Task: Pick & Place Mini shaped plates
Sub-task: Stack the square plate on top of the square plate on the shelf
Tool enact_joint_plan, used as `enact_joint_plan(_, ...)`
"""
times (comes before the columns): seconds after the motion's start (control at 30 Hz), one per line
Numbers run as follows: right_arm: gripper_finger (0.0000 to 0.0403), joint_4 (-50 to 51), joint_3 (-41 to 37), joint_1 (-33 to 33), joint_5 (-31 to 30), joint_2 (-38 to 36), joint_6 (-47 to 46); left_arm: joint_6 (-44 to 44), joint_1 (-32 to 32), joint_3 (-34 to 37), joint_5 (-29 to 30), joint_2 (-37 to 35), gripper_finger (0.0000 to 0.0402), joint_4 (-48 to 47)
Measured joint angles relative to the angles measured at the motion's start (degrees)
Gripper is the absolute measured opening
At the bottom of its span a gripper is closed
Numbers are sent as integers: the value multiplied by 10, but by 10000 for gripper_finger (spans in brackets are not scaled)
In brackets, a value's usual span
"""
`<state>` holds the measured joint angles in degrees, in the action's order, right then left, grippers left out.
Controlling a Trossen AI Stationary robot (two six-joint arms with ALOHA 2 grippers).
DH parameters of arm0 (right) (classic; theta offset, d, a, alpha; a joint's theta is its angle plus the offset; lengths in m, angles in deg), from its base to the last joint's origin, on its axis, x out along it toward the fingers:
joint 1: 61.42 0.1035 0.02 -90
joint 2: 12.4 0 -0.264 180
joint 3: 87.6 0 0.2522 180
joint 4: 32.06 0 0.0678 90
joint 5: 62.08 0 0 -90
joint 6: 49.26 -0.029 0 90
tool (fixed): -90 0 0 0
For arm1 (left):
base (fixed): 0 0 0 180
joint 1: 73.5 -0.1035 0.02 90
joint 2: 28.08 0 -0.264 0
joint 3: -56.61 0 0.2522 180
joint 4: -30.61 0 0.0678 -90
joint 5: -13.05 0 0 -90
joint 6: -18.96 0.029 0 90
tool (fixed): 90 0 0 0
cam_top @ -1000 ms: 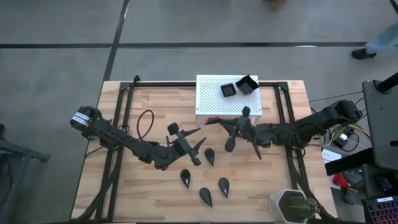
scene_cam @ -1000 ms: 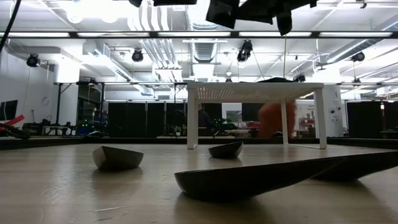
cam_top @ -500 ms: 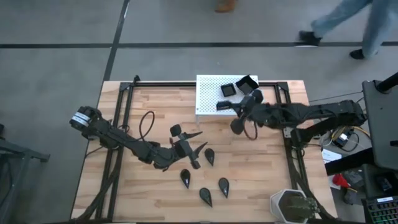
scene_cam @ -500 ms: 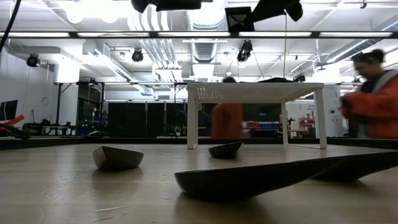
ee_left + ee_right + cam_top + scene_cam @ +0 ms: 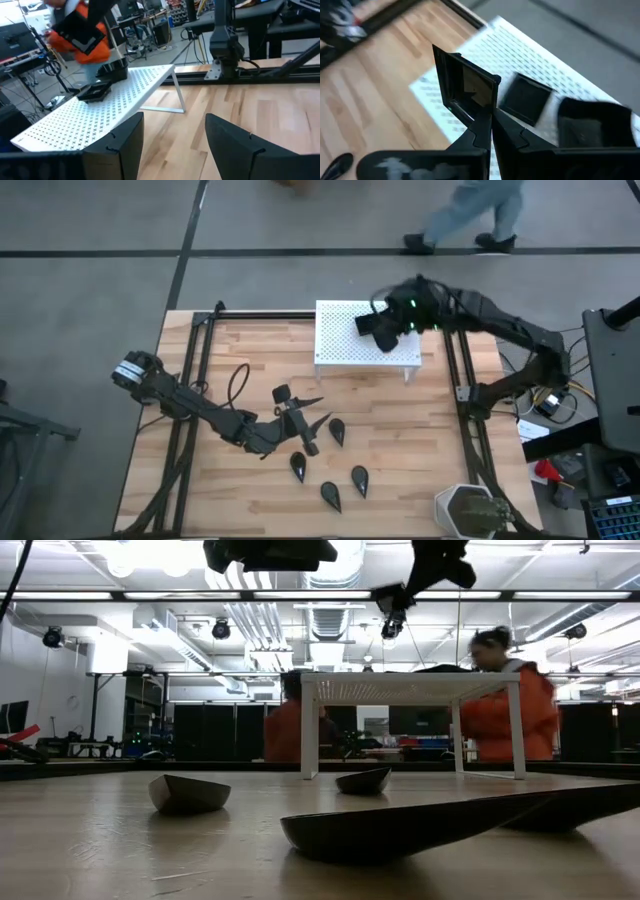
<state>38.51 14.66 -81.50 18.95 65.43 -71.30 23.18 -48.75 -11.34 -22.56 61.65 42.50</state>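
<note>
- Right end effector (image 5: 487, 117) pinches a square plate (image 5: 465, 85) above the white perforated stand (image 5: 340, 340).
- Left end effector (image 5: 300, 420) spread wide, over the desk (image 5: 400, 440) near teardrop plates (image 5: 337, 432).

My arms (image 5: 200, 408): dark, jointed, black cable looped on left
Left base: pale striped collar
My fingers (image 5: 122, 145): dark, angular

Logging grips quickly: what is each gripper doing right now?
Left gripper: open, empty, above the table.
Right gripper: shut on a square plate, over the white stand.
</note>
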Motion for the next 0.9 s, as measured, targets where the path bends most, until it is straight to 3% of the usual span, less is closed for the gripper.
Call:
enact_joint_plan(0.3,8,113,142,-125,184,122,39,0,2,2,-10,0,206,-1)
enact_joint_plan(0.53,8,246,242,-190,219,219,59,0,6,2,-10,-1,206,-1)
enact_joint_plan(0.9,8,319,345,-236,289,334,62,1,10,2,-10,-1,206,-1)
